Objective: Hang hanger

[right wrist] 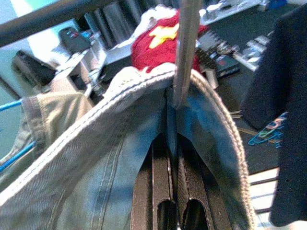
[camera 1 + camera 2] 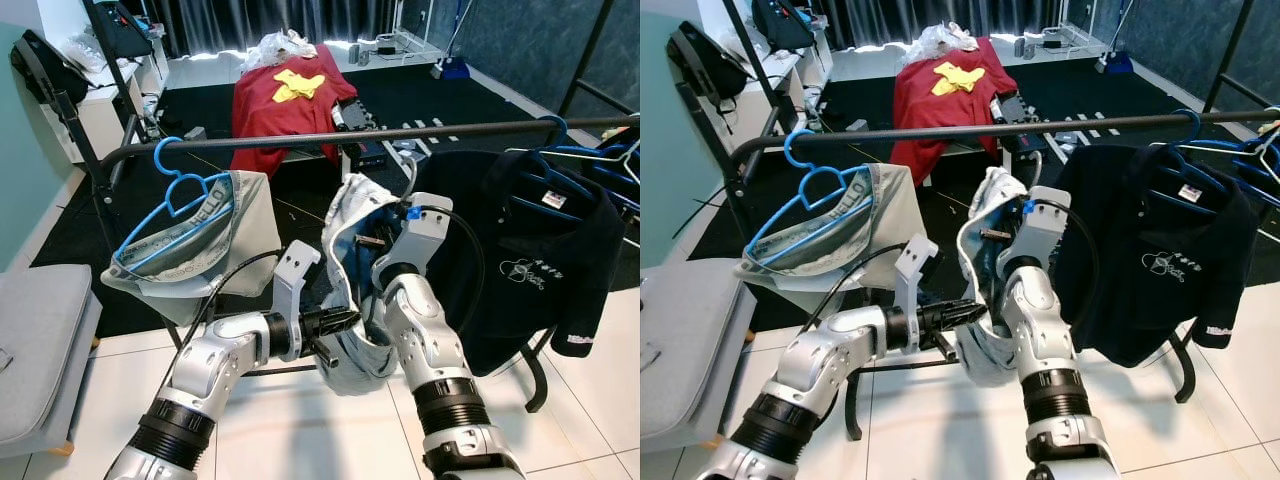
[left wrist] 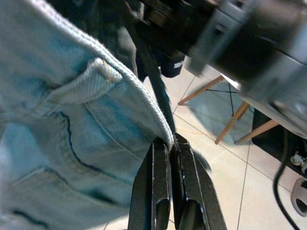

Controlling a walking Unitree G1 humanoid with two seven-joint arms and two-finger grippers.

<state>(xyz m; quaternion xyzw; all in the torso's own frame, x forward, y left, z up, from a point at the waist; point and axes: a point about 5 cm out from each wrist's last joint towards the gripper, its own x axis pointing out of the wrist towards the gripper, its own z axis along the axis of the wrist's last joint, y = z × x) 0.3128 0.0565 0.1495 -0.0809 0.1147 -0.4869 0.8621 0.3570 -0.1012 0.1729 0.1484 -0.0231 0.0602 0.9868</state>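
Light blue jeans (image 2: 350,365) hang below the black rail (image 2: 400,135), between the two garments on it. My right gripper (image 1: 171,139) is up inside the waistband, shut on the grey stem of the hanger (image 1: 184,48) that carries the jeans. The hook's end lies just under the rail. My left gripper (image 3: 171,141) reaches in from the left, lower down, and is shut on the waistband edge of the jeans (image 3: 96,124). In the left eye view that gripper (image 2: 348,320) touches the denim at mid height.
A blue hanger (image 2: 180,185) with a grey garment (image 2: 215,245) hangs on the rail's left. A black polo shirt (image 2: 530,260) hangs on the right. A red garment (image 2: 285,95) lies behind the rack. A grey seat (image 2: 40,340) stands at my left.
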